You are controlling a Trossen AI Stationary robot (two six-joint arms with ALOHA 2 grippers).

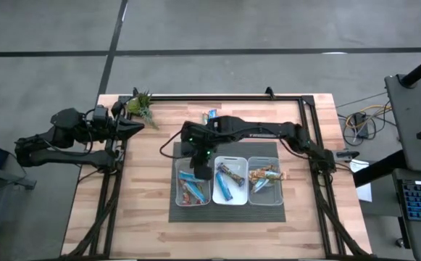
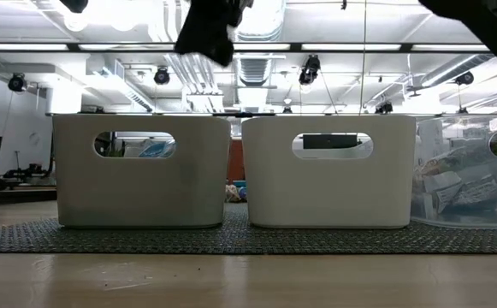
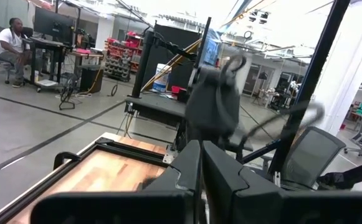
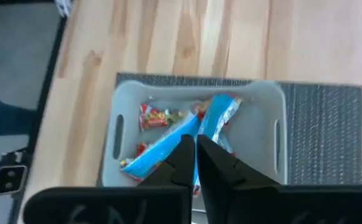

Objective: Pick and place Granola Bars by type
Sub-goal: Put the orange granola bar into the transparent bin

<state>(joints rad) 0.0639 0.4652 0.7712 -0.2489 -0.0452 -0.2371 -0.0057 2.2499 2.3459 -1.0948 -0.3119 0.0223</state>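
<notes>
The right gripper (image 1: 202, 172) hangs above the left bin (image 1: 193, 190) of three bins on a dark mat (image 1: 224, 212); its fingers (image 4: 182, 157) are pressed together with nothing between them. In that bin lie blue-and-red granola bars (image 4: 215, 118). The middle bin (image 1: 230, 190) holds a blue bar and a dark one, the right bin (image 1: 265, 190) brownish ones (image 1: 261, 177), though their wrappers are hard to read. Two loose bars lie near the table's far edge. The left gripper (image 1: 135, 126), closed and empty, waits beside the small plant (image 1: 141, 104).

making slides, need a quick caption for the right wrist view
Right gripper, fingers shut, above the bin holding blue-and-red granola bars.
</notes>
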